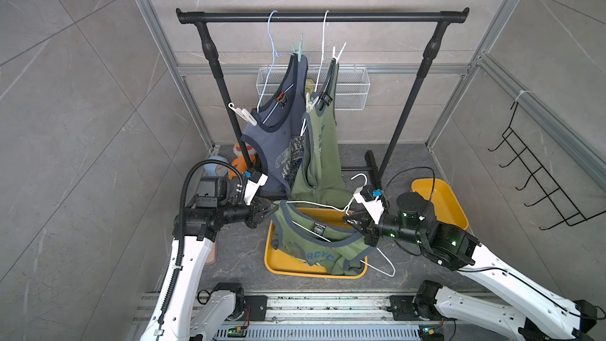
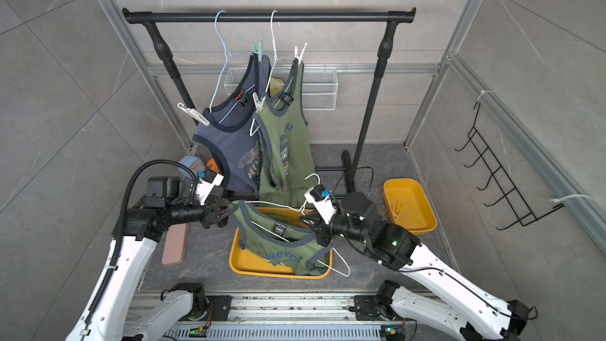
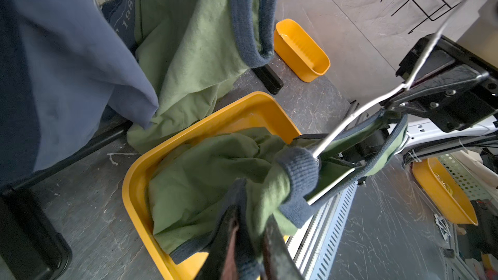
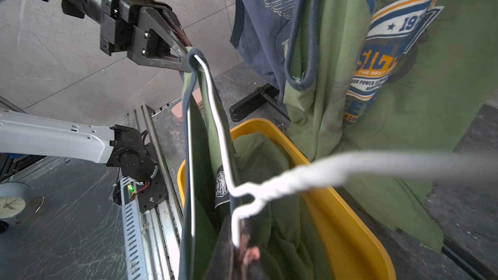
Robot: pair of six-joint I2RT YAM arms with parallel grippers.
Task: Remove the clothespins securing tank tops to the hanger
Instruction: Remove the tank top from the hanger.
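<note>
Black clothes rack (image 1: 323, 17) at 12 o'clock holds navy tank top (image 1: 278, 132) and green tank top (image 1: 323, 145), side by side. Third green tank top (image 1: 328, 257) sags into yellow tray (image 1: 278, 265) at 6 o'clock. Left hand (image 1: 272, 208), at its 9 o'clock, slightly open around strap. Right hand (image 1: 348, 217), at 3 o'clock, clamped on white hanger (image 4: 350, 164). Mint clothespin (image 1: 297, 48) and long white clothespin (image 1: 244, 113) grip navy top's shoulders. White clothespin (image 1: 337, 52) and cream clothespin (image 1: 310, 101) grip hanging green top's shoulders.
</note>
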